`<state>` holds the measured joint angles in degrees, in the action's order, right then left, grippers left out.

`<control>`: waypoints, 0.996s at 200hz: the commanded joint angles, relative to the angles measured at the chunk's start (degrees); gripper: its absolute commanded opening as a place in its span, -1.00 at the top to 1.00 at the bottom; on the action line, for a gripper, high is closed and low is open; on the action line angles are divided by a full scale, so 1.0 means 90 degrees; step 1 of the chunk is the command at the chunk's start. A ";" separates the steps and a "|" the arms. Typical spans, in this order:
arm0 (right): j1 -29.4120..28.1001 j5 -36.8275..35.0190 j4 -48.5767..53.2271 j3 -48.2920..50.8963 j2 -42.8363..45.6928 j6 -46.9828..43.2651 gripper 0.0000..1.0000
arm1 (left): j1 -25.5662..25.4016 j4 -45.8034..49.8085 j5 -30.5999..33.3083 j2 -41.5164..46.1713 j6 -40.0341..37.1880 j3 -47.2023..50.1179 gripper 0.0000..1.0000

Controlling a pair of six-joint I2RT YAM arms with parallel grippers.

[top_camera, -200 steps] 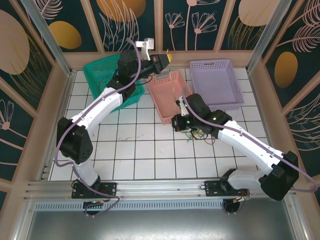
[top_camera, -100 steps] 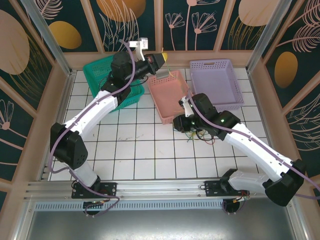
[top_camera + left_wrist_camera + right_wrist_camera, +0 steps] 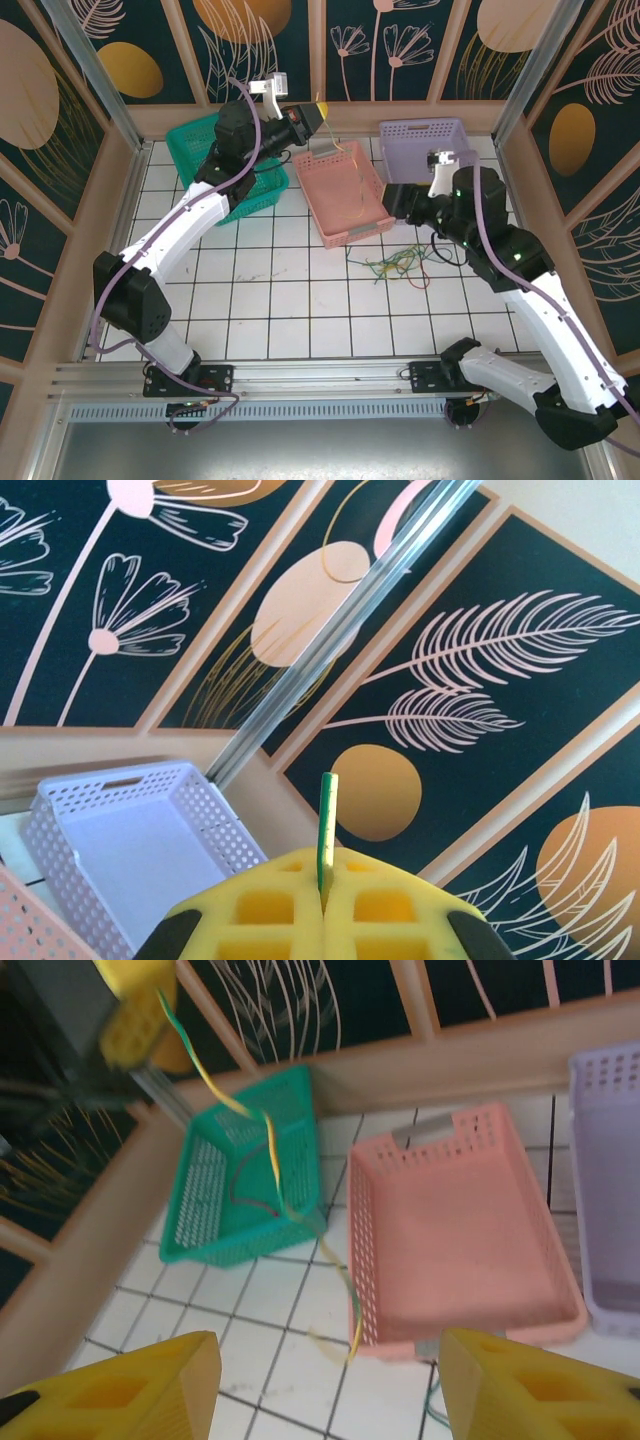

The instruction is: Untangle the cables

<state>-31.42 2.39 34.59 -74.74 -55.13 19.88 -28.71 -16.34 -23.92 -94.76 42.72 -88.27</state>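
A bench [image 3: 280, 300] with tangled cables [image 3: 395, 263], one lifted
The bunch lies by the pink basket [image 3: 330, 190]. The right gripper [image 3: 330, 1380] is open and empty. The left gripper [image 3: 312, 113] pinches a yellow-green cable [image 3: 272, 1160] up high, likely to pull it free.

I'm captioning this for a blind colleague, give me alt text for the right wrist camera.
A yellow-green cable hangs from the shut left gripper at top left, trailing down across a green basket and ending by a pink basket's corner. The right gripper is open, its yellow fingers wide apart along the bottom edge; a lilac basket sits at right.
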 commanded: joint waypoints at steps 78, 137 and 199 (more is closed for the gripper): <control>0.0180 0.0404 -0.1115 -0.0368 -0.1747 -0.0713 -0.20 | 0.0024 0.0126 -0.0268 -0.0017 0.0243 -0.0085 1.00; 0.0044 0.0636 -0.1271 -0.0598 -0.2378 -0.0812 -0.08 | -0.0023 0.0107 -0.0281 -0.0057 0.0303 0.0007 1.00; -0.0046 0.0171 -0.1363 -0.0572 -0.2052 -0.0507 -0.38 | -0.0052 0.0325 -0.0158 -0.0091 0.0065 0.0043 1.00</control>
<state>-31.33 6.50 24.34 -77.76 -76.25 14.33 -28.82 -14.55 -25.23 -94.87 44.60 -88.27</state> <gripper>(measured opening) 0.649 0.068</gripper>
